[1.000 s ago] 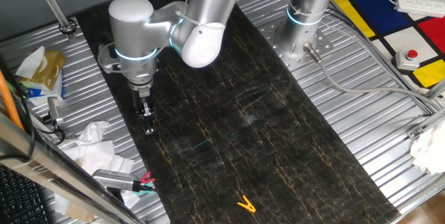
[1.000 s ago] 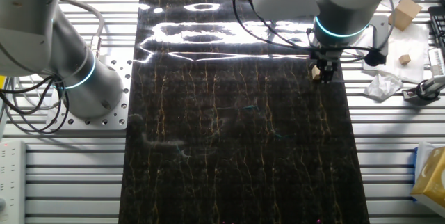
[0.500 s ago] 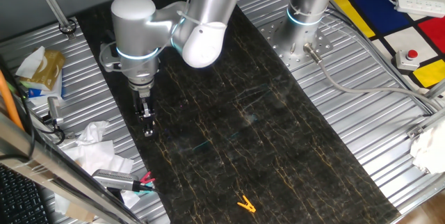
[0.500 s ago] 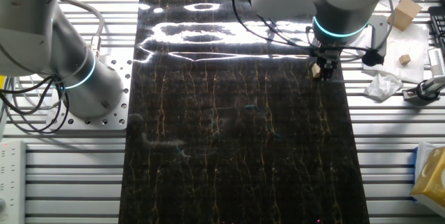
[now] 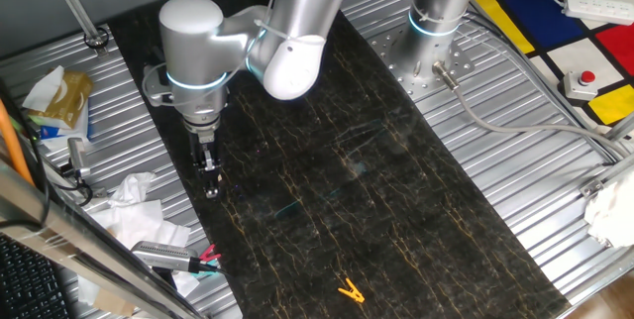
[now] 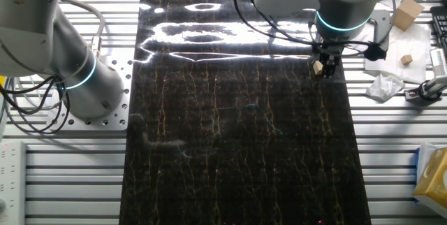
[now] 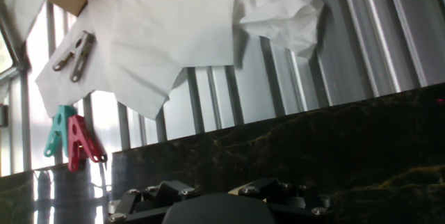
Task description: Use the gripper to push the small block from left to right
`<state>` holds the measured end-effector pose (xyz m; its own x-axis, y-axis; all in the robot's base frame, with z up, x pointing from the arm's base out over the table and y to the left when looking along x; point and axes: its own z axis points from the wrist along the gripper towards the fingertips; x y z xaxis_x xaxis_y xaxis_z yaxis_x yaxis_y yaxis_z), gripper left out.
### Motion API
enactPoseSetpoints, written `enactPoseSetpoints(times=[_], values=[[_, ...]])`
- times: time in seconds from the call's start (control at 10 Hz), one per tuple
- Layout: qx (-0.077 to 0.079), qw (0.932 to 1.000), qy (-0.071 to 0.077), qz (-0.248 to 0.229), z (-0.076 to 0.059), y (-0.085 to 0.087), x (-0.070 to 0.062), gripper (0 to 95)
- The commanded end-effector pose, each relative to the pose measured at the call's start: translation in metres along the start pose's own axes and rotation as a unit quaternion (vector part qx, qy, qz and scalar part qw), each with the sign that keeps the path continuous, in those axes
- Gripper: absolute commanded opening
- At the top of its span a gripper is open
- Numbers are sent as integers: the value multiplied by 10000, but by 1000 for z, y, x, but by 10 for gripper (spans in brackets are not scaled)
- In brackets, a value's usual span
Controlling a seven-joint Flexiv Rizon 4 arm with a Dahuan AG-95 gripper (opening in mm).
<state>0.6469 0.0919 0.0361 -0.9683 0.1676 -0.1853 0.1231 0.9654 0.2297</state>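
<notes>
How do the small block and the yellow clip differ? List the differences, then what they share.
Colour: the small block is light tan; the yellow clip is yellow-orange.
Shape: the block is a plain cube; the clip is splayed, with prongs.
Place: the block sits right beside the gripper tip; the clip lies alone, far from it.
Shared: both are small and rest on the dark marbled mat.

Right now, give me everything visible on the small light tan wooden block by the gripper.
The small light tan wooden block is a tiny pale cube that looks like bare wood. It sits on the dark marbled mat near that mat's edge, right beside the black two-finger gripper. Whether the two actually touch cannot be told. The gripper hides it in one fixed view, and the hand view shows only a bit of it.
</notes>
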Motion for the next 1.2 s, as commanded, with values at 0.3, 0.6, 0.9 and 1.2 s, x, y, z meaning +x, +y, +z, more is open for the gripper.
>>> enactPoseSetpoints(times=[0.3,0.6,0.9,1.2], values=[[-1,10000,-40,-22,0,0,0,760],[3,10000,-78,-12,0,0,0,760],[229,9990,-114,-353,0,0,0,760],[269,9989,-131,-367,0,0,0,760]])
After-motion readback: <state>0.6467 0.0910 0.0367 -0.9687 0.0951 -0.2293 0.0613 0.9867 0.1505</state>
